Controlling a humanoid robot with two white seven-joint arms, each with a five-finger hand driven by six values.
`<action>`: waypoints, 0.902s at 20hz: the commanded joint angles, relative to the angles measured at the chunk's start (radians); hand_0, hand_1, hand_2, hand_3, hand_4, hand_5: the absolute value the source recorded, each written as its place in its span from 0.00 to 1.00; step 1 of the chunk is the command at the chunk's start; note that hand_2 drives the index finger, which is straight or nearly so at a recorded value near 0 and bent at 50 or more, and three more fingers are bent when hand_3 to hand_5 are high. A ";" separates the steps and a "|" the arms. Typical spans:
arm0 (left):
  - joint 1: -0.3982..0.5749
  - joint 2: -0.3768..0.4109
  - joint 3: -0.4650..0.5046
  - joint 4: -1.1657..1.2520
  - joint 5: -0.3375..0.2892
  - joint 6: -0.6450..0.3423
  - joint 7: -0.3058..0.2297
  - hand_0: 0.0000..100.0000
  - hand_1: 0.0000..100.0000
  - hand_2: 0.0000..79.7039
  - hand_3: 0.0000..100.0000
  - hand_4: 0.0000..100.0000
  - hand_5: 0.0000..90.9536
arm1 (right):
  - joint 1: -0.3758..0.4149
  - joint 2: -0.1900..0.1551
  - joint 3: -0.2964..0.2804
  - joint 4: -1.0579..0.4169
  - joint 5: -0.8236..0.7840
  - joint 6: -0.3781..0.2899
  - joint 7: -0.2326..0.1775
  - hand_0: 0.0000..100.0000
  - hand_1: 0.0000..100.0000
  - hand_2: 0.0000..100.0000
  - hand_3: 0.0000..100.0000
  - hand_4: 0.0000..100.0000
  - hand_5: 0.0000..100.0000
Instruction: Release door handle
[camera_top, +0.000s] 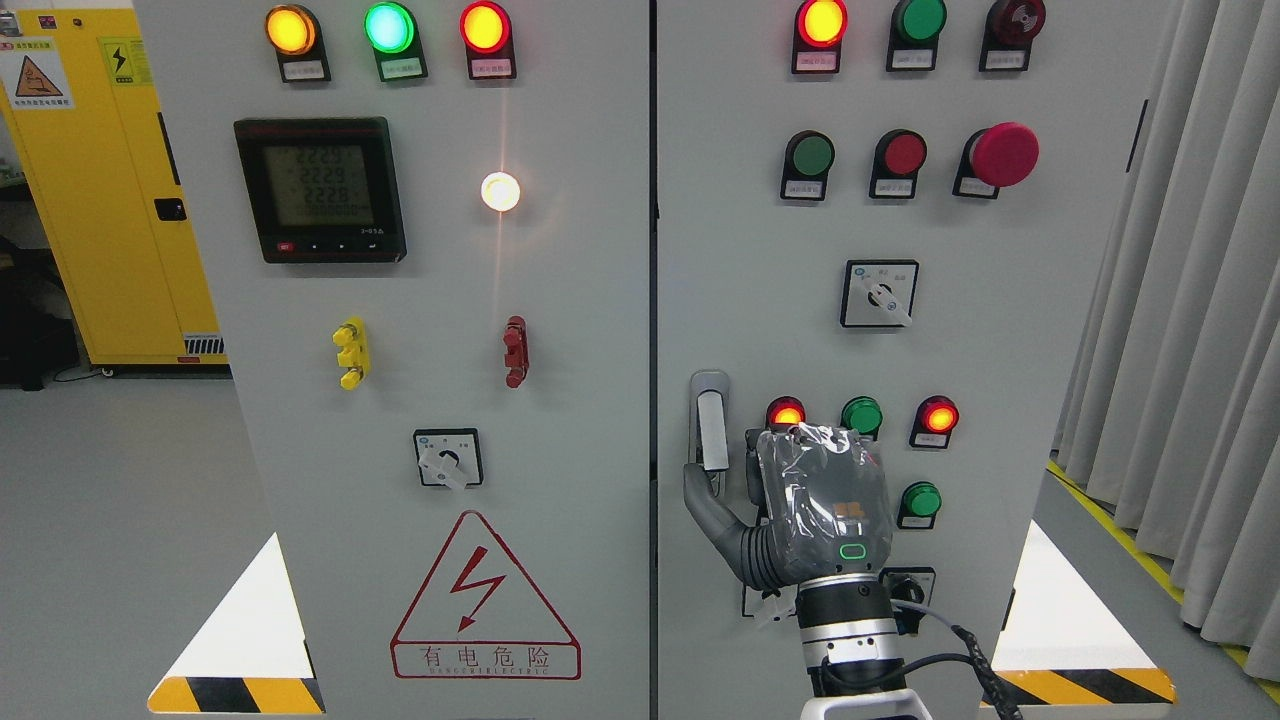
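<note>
The right hand (822, 505) comes up from the bottom edge, its back wrapped in clear film. Its thumb (708, 512) reaches left to the foot of the door handle (710, 425); whether it touches is hard to tell. The other fingers are hidden behind the hand, so I cannot tell if they are spread or curled. The handle stands upright just left of the hand, on the right cabinet door (1050, 300). Just above the fingers are a red lamp (786, 411), a green button (861, 414) and a second red lamp (938, 416). Farther up sit a rotary switch (880, 293) and a red mushroom button (1003, 154). Well left, the left door (580, 400) bears a meter (320, 188) and a warning triangle (484, 600). Grey curtains (1180, 300) hang far right; a yellow cabinet (110, 180) stands far left.
</note>
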 joint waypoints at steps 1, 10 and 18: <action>0.000 0.000 0.000 0.000 0.000 -0.001 0.000 0.12 0.56 0.00 0.00 0.00 0.00 | -0.002 0.000 0.001 0.002 -0.002 0.001 0.001 0.51 0.34 0.94 1.00 1.00 1.00; 0.000 0.000 -0.001 0.000 0.000 -0.003 0.000 0.12 0.56 0.00 0.00 0.00 0.00 | -0.009 0.000 0.001 0.000 -0.002 0.003 0.001 0.57 0.34 0.93 1.00 1.00 1.00; 0.000 0.000 0.000 0.000 0.000 -0.001 0.000 0.12 0.56 0.00 0.00 0.00 0.00 | -0.003 -0.001 0.001 -0.004 -0.002 0.003 0.000 0.56 0.35 0.94 1.00 1.00 1.00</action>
